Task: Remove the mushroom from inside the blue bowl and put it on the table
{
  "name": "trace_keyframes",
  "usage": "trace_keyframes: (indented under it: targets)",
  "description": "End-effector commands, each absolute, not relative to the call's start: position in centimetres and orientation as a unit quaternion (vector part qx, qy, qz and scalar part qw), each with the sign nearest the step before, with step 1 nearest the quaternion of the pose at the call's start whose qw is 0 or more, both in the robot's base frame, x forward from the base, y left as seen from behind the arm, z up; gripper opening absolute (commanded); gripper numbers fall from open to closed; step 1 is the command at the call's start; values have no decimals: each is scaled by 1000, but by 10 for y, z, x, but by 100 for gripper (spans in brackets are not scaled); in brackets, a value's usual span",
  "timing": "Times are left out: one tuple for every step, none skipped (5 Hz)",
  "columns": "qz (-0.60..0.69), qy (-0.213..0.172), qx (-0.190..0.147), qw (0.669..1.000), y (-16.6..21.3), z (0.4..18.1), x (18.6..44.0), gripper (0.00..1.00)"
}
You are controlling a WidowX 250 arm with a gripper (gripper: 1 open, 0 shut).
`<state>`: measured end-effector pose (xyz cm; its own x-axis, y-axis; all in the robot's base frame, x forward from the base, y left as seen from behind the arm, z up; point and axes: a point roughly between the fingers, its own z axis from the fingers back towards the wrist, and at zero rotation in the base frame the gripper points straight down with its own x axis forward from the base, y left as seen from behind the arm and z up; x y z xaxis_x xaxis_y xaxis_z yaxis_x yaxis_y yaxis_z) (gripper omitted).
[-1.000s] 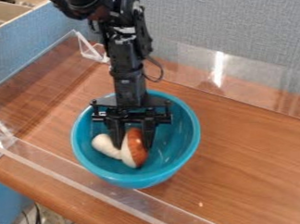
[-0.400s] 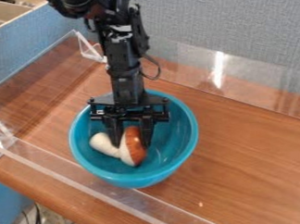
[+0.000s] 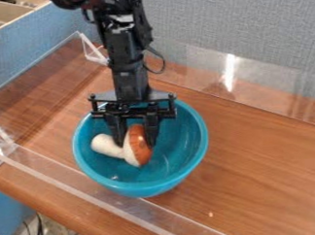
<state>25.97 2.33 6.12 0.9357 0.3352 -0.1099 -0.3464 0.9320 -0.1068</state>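
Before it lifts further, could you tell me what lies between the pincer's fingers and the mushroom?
Nothing: in the camera view the pincer is shut directly on the mushroom, inside the blue bowl.

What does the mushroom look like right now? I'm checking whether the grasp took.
The mushroom is a small toy with a thick cream-white stem and a rounded reddish-brown cap, smooth like plastic. It lies tilted, stem pointing left, cap to the right. The hand, pointing straight down, is shut on its cap end. It sits within the blue bowl; whether it touches the bowl's floor cannot be told.
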Motion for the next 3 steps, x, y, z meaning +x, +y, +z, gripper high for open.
trace_keyframes:
  targets:
    - [182,-3,-64,981,32,88,271,100]
    - [183,-4,-63,981,32,88,273,100]
    - [187,-1,-60,981,33,84,274,100]
